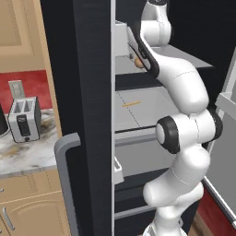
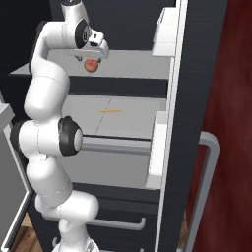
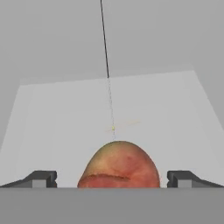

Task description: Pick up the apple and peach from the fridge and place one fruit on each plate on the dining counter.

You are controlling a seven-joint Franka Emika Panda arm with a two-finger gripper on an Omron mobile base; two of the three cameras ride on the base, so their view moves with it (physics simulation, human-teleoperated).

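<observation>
Peach (image 3: 119, 165), red-yellow and round, at lower centre of hand view, on grey shelf (image 3: 65, 122) inside open black fridge (image 1: 87, 69).

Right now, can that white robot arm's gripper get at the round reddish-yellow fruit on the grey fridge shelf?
Probably yes: the gripper is open, a finger on each side of the reddish-yellow fruit, with nothing between them on the grey shelf.

Fruit (image 3: 119, 166): lower part cut off at the bottom of the hand view; apple or peach cannot be told.
Same fruit, left base view (image 1: 138, 62): partly hidden behind the arm, the rest showing on the fridge shelf (image 1: 179, 64).
Gripper (image 3: 112, 178): fingertips (image 3: 41, 178) flank the fruit with gaps showing; contact cannot be told.
Toaster (image 1: 24, 119): beside the fridge (image 1: 87, 92), small, details unclear.
</observation>
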